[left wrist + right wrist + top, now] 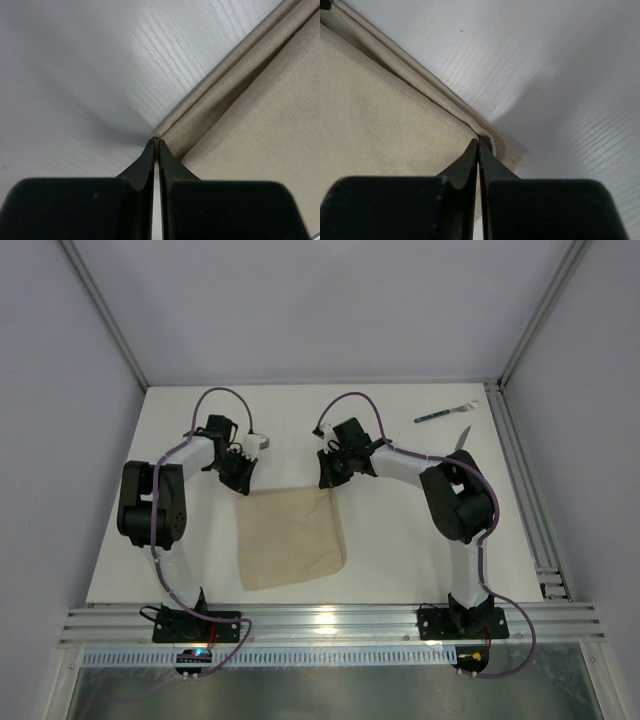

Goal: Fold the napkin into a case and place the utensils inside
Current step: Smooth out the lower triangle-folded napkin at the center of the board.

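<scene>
Left end effector [155, 142] and right end effector [478, 142] pinch napkin [290, 535] corners.

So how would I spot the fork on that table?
Look at the white table's far right corner, beyond the right arm. The fork lies there, dark handle pointing left, silver tines pointing right. The knife just nearer shows only its pale blade.

Fixed overhead view; two wrist views close above opposite far corners of the napkin [290, 537]

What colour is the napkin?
Plain beige-tan, unpatterned napkin; shows best in the right wrist view.
</scene>
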You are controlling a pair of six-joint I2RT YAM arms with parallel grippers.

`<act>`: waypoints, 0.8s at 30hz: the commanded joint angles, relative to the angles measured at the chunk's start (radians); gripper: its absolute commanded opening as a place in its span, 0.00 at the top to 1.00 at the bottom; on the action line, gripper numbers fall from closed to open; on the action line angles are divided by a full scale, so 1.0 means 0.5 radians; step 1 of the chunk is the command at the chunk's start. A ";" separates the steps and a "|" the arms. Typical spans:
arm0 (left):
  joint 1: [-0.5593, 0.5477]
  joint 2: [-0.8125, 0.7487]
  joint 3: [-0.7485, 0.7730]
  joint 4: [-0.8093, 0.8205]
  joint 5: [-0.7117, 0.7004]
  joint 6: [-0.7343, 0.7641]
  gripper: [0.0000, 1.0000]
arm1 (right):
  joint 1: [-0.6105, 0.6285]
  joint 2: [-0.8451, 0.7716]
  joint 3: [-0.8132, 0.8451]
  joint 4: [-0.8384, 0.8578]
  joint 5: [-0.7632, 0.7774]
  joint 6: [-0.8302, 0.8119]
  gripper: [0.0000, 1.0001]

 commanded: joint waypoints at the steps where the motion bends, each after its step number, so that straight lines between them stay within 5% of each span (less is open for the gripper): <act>1: -0.001 -0.075 -0.091 -0.038 -0.088 0.038 1.00 | 0.009 -0.164 -0.020 -0.012 0.066 -0.090 0.96; 24: -0.001 -0.210 -0.168 0.100 -0.088 0.038 1.00 | -0.074 -0.103 0.051 -0.144 0.017 -0.096 0.94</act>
